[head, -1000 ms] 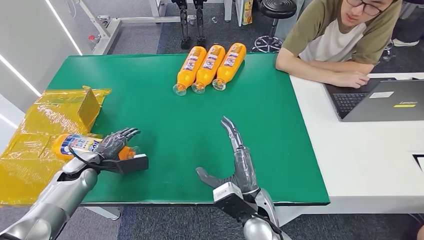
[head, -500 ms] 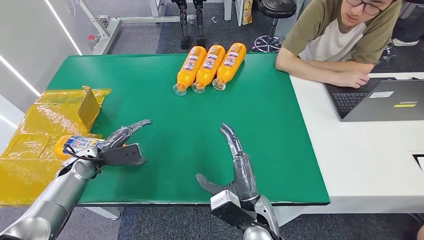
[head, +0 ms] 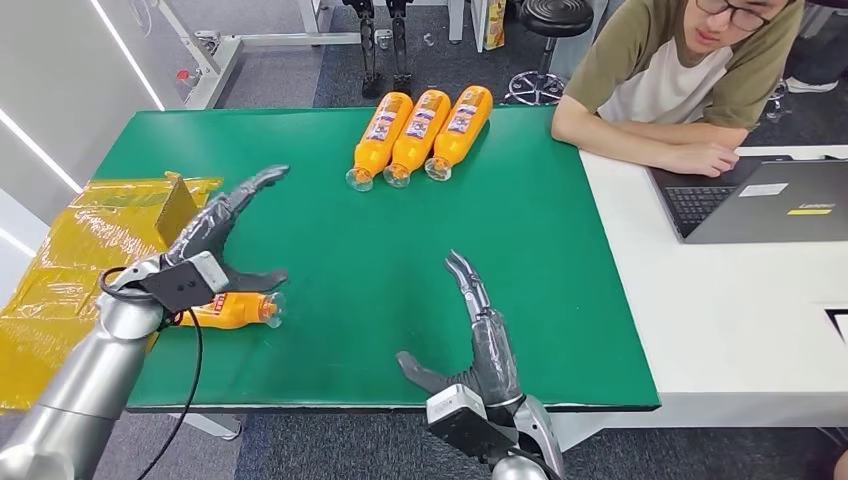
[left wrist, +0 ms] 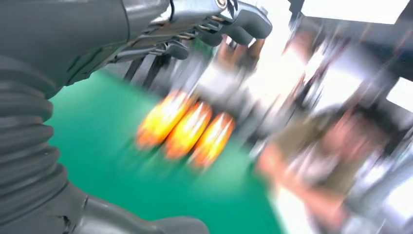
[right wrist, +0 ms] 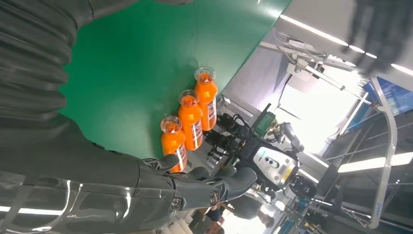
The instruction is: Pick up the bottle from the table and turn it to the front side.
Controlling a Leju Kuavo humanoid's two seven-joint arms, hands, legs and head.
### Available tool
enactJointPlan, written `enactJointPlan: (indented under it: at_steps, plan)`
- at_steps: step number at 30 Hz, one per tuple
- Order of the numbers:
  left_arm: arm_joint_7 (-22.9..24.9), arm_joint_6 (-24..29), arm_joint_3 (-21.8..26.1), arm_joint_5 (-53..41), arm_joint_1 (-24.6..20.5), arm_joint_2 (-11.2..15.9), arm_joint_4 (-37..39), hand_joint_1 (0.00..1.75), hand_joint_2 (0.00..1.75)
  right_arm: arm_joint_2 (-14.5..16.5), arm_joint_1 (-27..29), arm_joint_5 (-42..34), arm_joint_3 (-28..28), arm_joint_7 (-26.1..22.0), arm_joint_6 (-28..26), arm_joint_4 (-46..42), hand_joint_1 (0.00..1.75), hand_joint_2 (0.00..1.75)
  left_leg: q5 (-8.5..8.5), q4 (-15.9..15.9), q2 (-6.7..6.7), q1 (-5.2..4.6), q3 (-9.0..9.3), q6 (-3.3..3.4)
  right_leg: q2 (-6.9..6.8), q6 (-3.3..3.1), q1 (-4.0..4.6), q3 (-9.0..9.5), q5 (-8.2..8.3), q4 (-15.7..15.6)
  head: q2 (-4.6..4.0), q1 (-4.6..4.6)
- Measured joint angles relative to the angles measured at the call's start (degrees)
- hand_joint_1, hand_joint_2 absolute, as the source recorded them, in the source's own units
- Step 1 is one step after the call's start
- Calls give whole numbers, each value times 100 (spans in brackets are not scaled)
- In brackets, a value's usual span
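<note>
Your left robot hand is hovering spread over the bottle lying on the counter; right robot hand is waiting spread, holding nothing.

The green table looks smooth with a slight sheen, like plastic or vinyl. The bottle at near left seems glossy plastic with a paper-like label. The yellow wrapping is shiny, crinkled film. Both arms are smooth brushed metal.
</note>
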Motion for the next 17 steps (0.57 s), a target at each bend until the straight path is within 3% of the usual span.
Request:
enactJointPlan:
  at_steps: [3,5,8,12,17]
  plan:
    - [417,2491,49,-345,586,-824,-1078,0,175,25,251,-423,-91,-514,-638,-197,0,175,-4,0,-5,-8,-2,6,-5,4,-8,4,-2,-8,0,-1]
    - [346,3186,-78,-39,934,-1234,-1346,0,175,52,310,-688,-108,-700,-912,-256,0,175,-7,1,-5,-8,-4,10,-4,6,-9,4,-3,-12,0,-1]
    - [269,3752,-337,529,1366,-1686,-1683,0,175,83,361,-885,-108,-804,-1065,-314,0,175,-14,1,-4,-8,-6,19,-5,9,-9,4,-4,-14,0,-1]
    - [161,4102,-614,1079,1869,-2158,-2124,0,175,144,384,-1146,-91,-1024,-1149,-352,0,175,-16,1,-3,-7,-8,23,-5,10,-8,4,-5,-14,0,0]
    - [39,4231,-706,1448,2218,-2413,-2527,0,175,267,365,-1369,-64,-1379,-1202,-356,0,175,-17,0,-2,-4,-7,22,-5,13,-7,3,-8,-11,0,-1]
